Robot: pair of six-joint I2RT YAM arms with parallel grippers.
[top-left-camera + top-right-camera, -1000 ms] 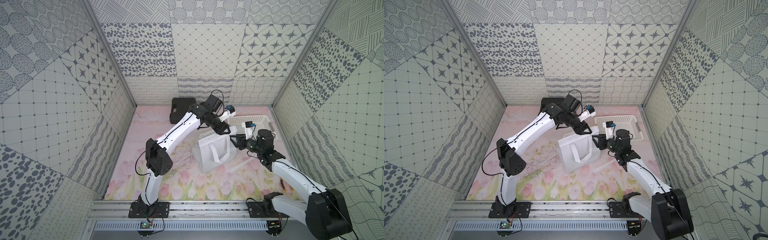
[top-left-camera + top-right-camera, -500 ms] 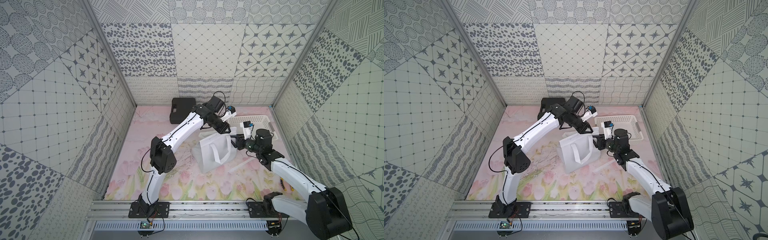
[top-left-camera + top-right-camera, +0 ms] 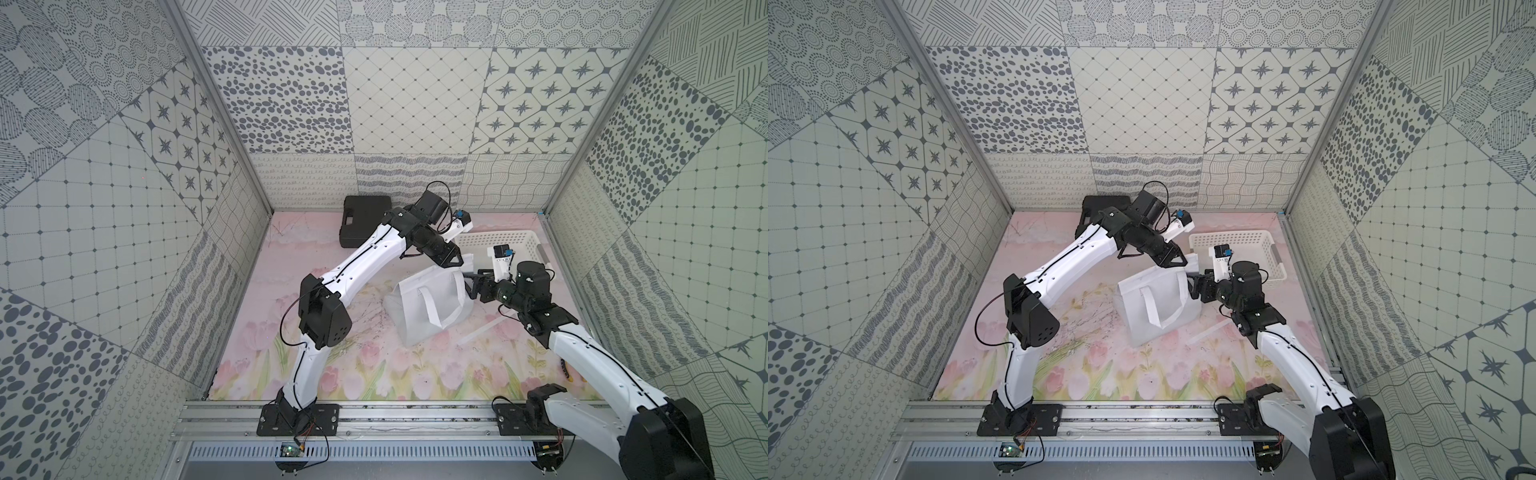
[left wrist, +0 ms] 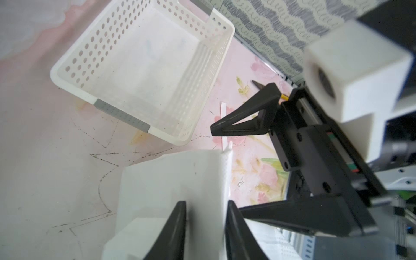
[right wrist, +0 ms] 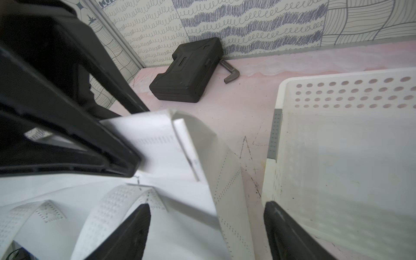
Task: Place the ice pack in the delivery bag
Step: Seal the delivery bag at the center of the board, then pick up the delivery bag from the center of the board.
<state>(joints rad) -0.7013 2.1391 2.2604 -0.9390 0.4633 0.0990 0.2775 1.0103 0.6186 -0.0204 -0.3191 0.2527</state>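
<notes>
My left claw (image 4: 206,203), jaws apart, straddles the rim of the delivery bag (image 3: 409,316); my right claw (image 5: 206,203) gapes beside it. Bag's inside hidden; white basket (image 3: 494,237) nearby.

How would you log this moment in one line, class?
left gripper: jaws open at delivery bag rim | right gripper: jaws open beside bag | ice pack: unseen

White arm links (image 3: 365,257), boxy black joints (image 3: 328,320)
</notes>
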